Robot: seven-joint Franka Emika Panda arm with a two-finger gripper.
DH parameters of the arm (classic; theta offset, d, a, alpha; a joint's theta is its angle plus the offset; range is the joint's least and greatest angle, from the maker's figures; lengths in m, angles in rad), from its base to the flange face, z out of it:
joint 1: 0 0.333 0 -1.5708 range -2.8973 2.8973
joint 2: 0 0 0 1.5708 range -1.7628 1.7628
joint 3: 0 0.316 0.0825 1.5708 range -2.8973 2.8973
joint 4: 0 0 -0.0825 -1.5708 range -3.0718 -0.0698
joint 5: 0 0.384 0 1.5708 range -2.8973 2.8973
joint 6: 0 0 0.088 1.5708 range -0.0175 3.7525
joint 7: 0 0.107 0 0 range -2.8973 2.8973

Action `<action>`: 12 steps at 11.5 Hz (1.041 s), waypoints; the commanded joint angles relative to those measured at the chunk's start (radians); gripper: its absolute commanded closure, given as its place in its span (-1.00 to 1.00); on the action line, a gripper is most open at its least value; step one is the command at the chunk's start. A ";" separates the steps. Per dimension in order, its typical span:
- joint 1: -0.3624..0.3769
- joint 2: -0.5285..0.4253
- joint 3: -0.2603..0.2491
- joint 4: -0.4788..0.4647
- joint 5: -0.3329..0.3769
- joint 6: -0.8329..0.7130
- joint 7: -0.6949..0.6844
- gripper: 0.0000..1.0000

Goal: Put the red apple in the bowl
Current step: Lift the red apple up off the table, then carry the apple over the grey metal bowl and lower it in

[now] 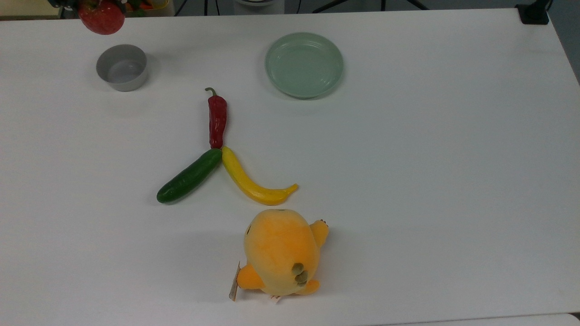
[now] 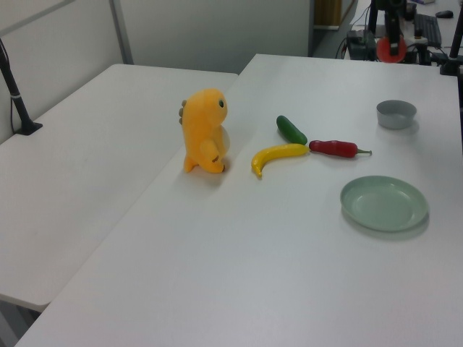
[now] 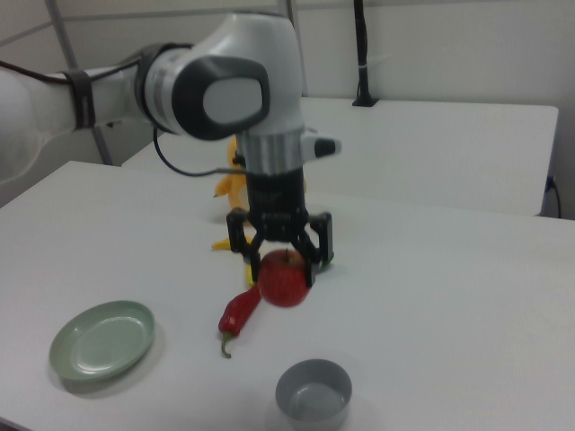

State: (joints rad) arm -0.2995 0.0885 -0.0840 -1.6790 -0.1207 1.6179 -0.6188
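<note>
Red apple point(image 3: 284, 280), top hidden between end effector point(image 3: 279, 254) fingers, above bowl point(image 3: 313, 392)

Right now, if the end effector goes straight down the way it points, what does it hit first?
Probably bare table. The end effector, shut on the red apple, looks offset from the bowl, though depth is unclear.
</note>
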 commanded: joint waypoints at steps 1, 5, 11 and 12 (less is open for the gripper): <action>-0.009 -0.036 -0.010 -0.163 0.009 0.060 0.097 0.22; -0.032 -0.041 -0.020 -0.336 0.007 0.313 0.159 0.21; -0.047 -0.027 -0.063 -0.556 -0.002 0.735 0.159 0.21; -0.047 -0.024 -0.063 -0.558 -0.002 0.740 0.157 0.21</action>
State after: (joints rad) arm -0.3463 0.0892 -0.1444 -2.1923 -0.1207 2.3016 -0.4774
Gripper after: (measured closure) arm 0.181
